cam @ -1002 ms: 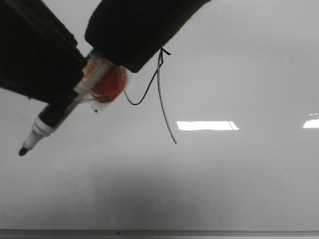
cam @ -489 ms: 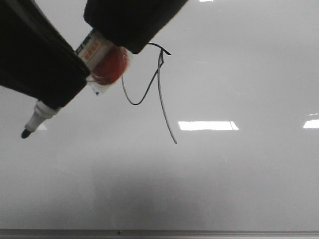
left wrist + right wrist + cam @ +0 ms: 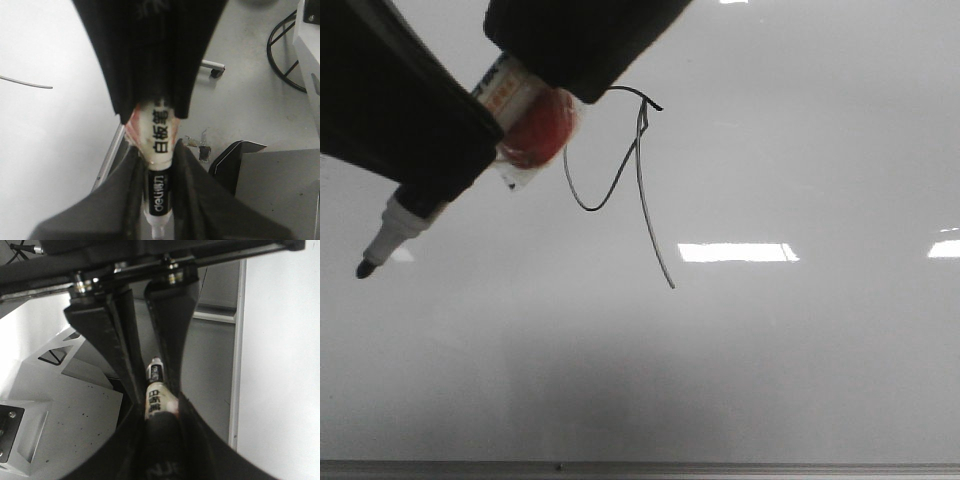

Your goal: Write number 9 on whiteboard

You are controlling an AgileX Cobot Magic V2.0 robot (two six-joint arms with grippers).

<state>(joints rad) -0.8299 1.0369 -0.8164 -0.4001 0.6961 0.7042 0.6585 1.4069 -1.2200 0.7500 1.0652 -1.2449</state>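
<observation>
The whiteboard [image 3: 800, 360] filled the front view, glossy and pale grey, with bright rectangular reflections and a thin grey frame along its bottom edge. Two black grippers came in from the upper left of that view – the left gripper [image 3: 405, 105] and the right gripper [image 3: 575, 40] – and both held one whiteboard marker [image 3: 440, 170] between them. In the left wrist view the left gripper [image 3: 159, 165] had its jaws closed on the marker's [image 3: 159, 165] barrel; in the right wrist view the right gripper [image 3: 157, 390] had its jaws pinched on the marker's [image 3: 157, 400] other end. The marker slanted down-left, its black tip [image 3: 365, 268] over bare board, well apart from the writing. The number 9 [image 3: 638, 190] – a thin black loop with a long slanted tail – sat just right of the grippers, in the board's upper middle.
</observation>
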